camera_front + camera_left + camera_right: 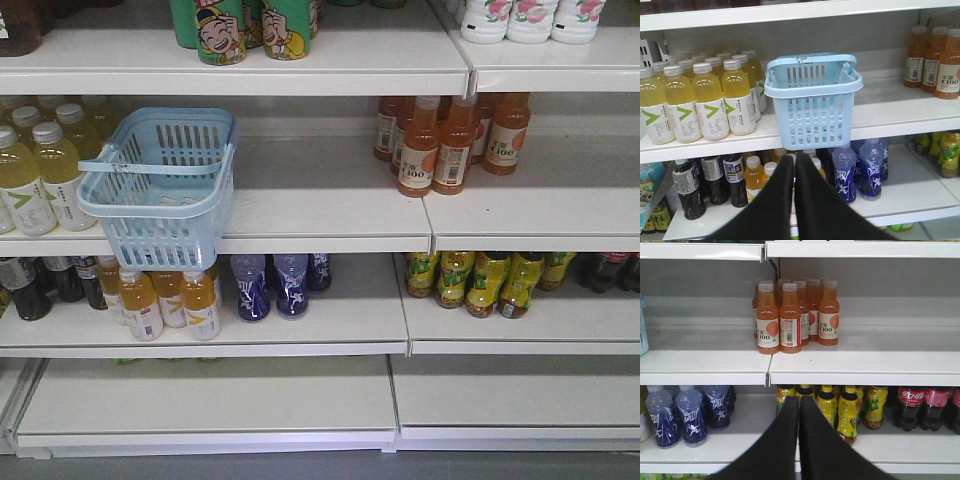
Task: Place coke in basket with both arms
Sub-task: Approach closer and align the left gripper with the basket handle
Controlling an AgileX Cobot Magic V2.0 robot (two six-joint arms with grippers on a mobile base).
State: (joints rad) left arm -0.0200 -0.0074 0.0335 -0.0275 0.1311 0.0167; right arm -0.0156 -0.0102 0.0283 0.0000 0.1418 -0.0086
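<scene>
Right, the basket [165,238] sits upright on the middle shelf [330,215], with its front overhanging the shelf edge. It is just beside the pale yellow bottles [45,175] at picture-left. The coke can be made out in the right wrist view, and the basket looks empty. The left gripper [793,167] has its jaws together with nothing between them, and it faces the basket. The right gripper [799,407] also has its jaws together and empty, and it faces the orange bottles [790,315]. The dark cola bottles [922,407] are on the shelf below, at picture-right.
</scene>
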